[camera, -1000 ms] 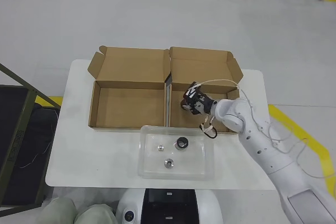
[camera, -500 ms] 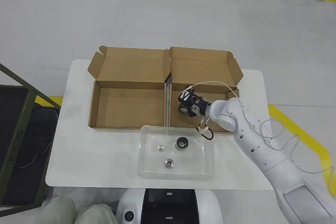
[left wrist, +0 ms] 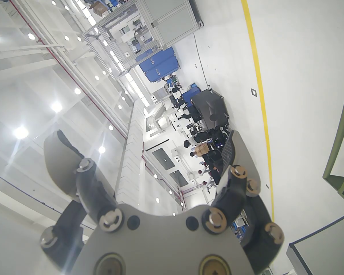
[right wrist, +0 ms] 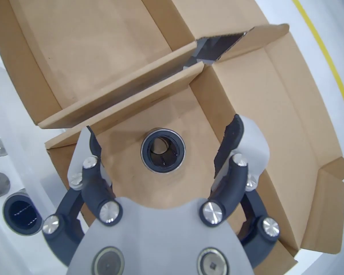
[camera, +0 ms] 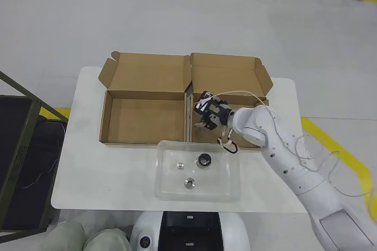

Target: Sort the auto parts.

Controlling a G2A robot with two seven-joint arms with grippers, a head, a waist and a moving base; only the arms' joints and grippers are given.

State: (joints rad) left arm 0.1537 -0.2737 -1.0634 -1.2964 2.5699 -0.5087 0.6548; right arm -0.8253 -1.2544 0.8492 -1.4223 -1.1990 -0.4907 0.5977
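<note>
Top view: right gripper [camera: 208, 114] hangs over the right box [camera: 229, 75], at its left side toward the back, beside the left box [camera: 144, 119]. The clear tray [camera: 169, 188] lies nearer and holds a second bearing [camera: 203, 160].
Left wrist view: left gripper [left wrist: 144, 144] is spread wide and holds nothing.
Right wrist view: the right jaws gape, and a black bearing [right wrist: 163, 153] stands untouched between them on the box floor.

So on the table [camera: 88, 157] the left box [camera: 144, 119] and right box [camera: 229, 75] sit side by side at the back, the tray [camera: 169, 188] just in front holds a ring [camera: 203, 160], a small part [camera: 180, 166] left of it and a round part [camera: 189, 183] nearer the front, and a bearing [right wrist: 163, 153] is in the right box.
</note>
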